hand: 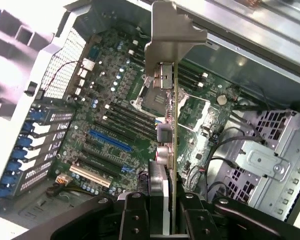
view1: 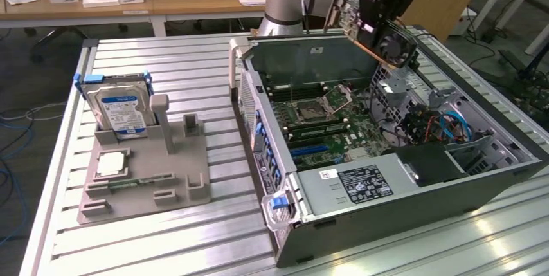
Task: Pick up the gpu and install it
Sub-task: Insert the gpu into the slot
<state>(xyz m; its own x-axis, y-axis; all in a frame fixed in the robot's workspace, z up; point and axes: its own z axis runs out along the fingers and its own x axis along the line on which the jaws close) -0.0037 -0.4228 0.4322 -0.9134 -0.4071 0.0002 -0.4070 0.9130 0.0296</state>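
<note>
Closest to us in the exterior view, the open computer case [view1: 480, 186] lies on its side on the slatted metal table [view1: 171, 64], power supply [view1: 360, 183] at its near end and the motherboard [view1: 322, 121] on show deeper in. Up above the case's far end, the gripper [view1: 384, 7] hangs with the gpu [view1: 390, 44] clamped in its jaws, fan face turned our way, the card clear of the board below it. Off beside the case, on the exterior view's left, a grey fixture [view1: 163, 173] carries a hard drive [view1: 120, 112] standing upright and a small square chip [view1: 112, 163] lying flat. Over to the wrist view: two black fingers [hand: 135, 217] are pinched tight on the card, which runs edge-on away from the camera, silver bracket [hand: 167, 45] at its far tip. Down inside the case sit the CPU socket [hand: 151, 97], a blue slot [hand: 110, 141] and a metal drive cage [hand: 265, 160], none of them touching the card.
</note>
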